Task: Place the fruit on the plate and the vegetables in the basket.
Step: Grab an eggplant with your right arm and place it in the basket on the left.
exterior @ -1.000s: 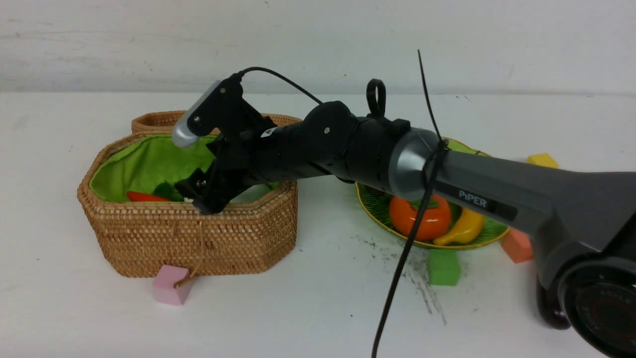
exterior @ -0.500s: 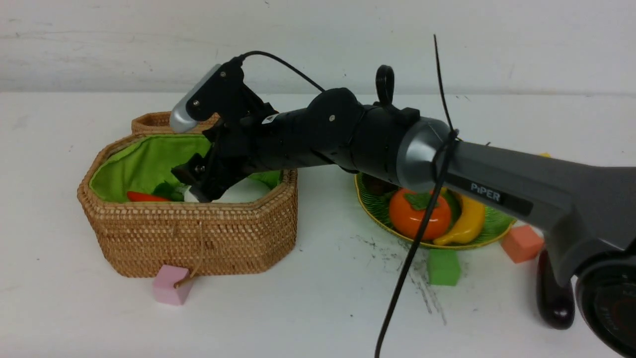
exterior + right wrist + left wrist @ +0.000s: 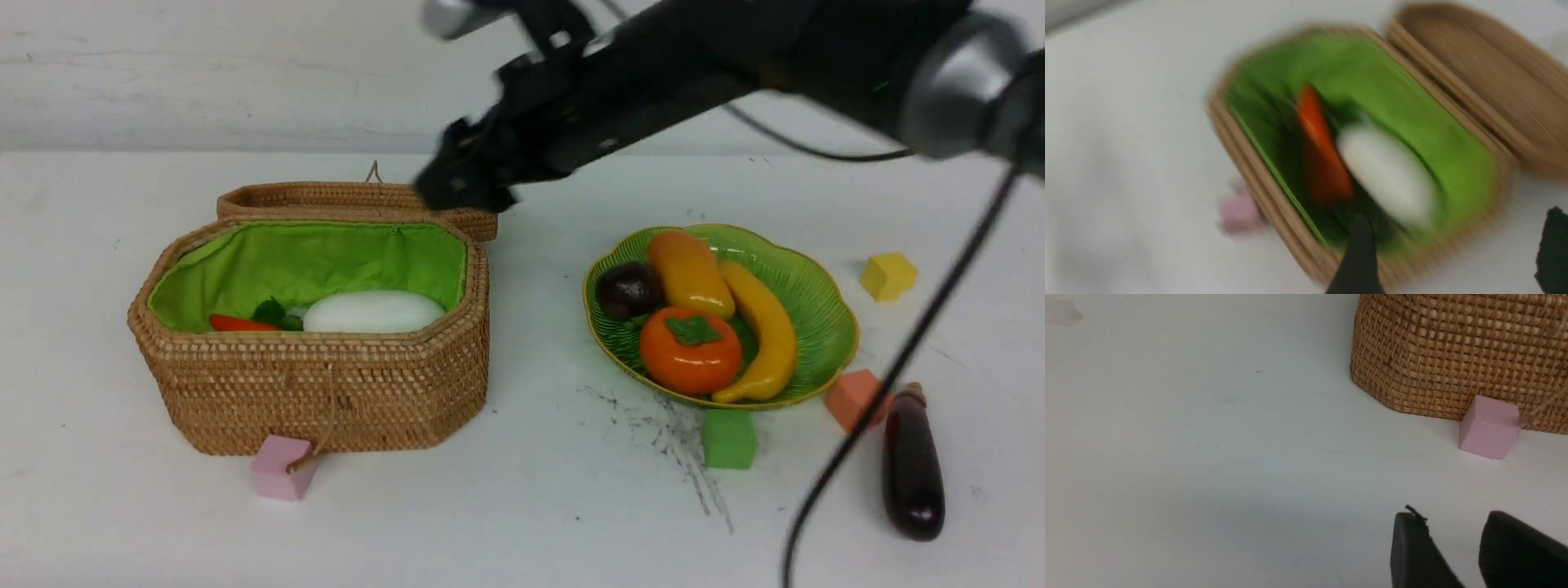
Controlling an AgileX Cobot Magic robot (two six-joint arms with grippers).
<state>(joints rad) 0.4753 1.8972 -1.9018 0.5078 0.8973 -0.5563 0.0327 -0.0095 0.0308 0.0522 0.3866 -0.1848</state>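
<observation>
Tan woven rattan forms the basket (image 3: 318, 392), which stands open on the white surface (image 3: 522, 523) with its lid (image 3: 351, 200) folded back behind it. Inside, against the bright green lining, a white radish (image 3: 373, 312) is seen lying beside a red-orange pepper (image 3: 238, 323). A pink cube (image 3: 280, 467) is set against the basket's front wall.

To the right, well apart from the basket, a green ribbed plate (image 3: 820, 306) with a gold rim is shown. On it are placed a persimmon (image 3: 690, 349), a dark mangosteen (image 3: 627, 289), a mango (image 3: 690, 273) and a banana (image 3: 763, 331). A dark purple eggplant (image 3: 912, 465) is left lying on the surface beside the plate, near an orange cube (image 3: 849, 398), a green cube (image 3: 728, 438) and a yellow cube (image 3: 887, 275).

The right gripper (image 3: 465, 175) is held in the air above the lid; its jaws are spread wide and nothing is carried between them, as the blurred right wrist view shows. The left gripper (image 3: 1453, 547) is seen low over bare surface near the pink cube, its jaws parted with nothing between them.
</observation>
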